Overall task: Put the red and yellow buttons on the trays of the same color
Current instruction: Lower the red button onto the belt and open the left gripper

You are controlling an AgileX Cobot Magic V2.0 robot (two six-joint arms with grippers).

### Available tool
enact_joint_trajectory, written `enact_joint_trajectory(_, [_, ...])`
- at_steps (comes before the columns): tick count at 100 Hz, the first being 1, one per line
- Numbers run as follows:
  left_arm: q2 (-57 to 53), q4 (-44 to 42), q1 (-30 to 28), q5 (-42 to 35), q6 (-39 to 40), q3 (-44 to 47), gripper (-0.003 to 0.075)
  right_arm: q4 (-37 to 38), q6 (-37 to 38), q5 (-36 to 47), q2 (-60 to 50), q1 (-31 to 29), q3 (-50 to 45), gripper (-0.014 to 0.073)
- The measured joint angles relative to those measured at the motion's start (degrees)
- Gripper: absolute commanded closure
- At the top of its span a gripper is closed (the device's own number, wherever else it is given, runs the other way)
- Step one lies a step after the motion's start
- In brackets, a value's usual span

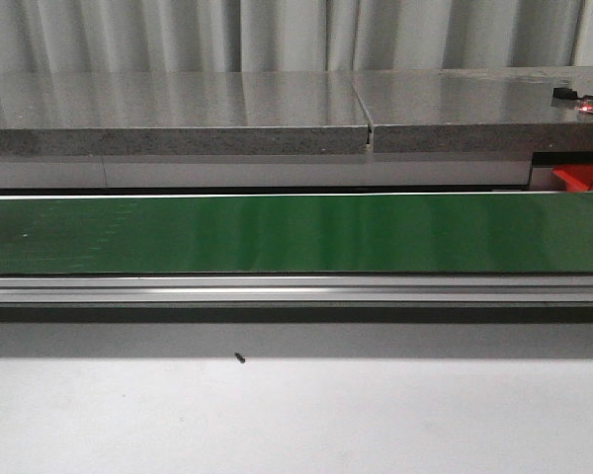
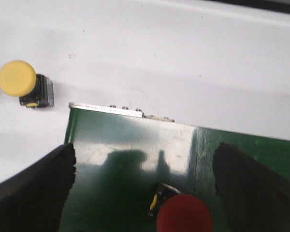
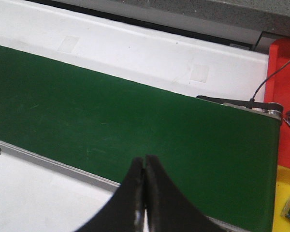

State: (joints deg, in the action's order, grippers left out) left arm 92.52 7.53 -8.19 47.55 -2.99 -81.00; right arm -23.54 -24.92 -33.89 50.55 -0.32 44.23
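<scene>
Left gripper jaws stand wide apart, holding nothing; red button sits upright between them on the green belt, cap facing the camera. Yellow button lies outside the jaws on the white table, cap likewise toward the camera. Right gripper jaws are pressed together, empty.

The long green conveyor belt is seen level and side-on, from low over the white table, in the front view. It is looked down on closely (from opposite ends) by both wrist cameras, and is shared by all three views.

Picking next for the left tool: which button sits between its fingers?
The red button, on the green belt between the fingers. The yellow button sits off on the white table.
</scene>
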Motion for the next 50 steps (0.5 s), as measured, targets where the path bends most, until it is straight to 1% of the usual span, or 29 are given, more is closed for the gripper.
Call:
enact_joint_trajectory(10, [0.0, 0.0, -2.2, 0.3, 0.0, -2.7, 0.0153, 0.0, 0.0, 0.0, 0.0, 0.0, 0.0, 0.0662])
enact_joint_trajectory(17, [0.0, 0.0, -4.7, 0.3, 0.0, -3.9, 0.0153, 0.0, 0.0, 0.0, 0.0, 0.0, 0.0, 0.0662])
enact_joint_trajectory(36, [1.0, -1.0, -14.3, 0.4, 0.0, -4.8, 0.0153, 0.0, 0.0, 0.0, 0.0, 0.0, 0.0, 0.0662])
enact_joint_trajectory(50, [4.1, -2.8, -19.6, 0.5, 0.0, -4.8, 0.0153, 0.0, 0.0, 0.0, 0.0, 0.0, 0.0, 0.0662])
